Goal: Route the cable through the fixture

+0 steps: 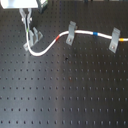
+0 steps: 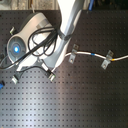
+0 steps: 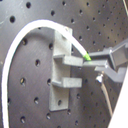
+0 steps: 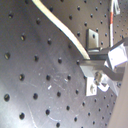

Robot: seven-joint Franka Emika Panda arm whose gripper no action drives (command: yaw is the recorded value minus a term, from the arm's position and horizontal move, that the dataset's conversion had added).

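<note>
Gripper of the arm is lowered over the far left part of the black perforated tabletop, its jaws nearly closed on the free end of the cable. In the first wrist view, the fingers pinch the white cord just at its green-marked tip, right beside a grey clip that stands bolted on the tabletop; the cord curves around the top of this clip. Whether the cord already sits inside the slot of this clip I cannot tell.

From the gripper the cable bends down and then rises to the right. It passes a second clip, where the red-orange band lies just before it. After that comes the blue band, and the cable reaches a third clip near the right edge.

In the second exterior view, the robot arm with dark hoses hangs over the far left part.
</note>
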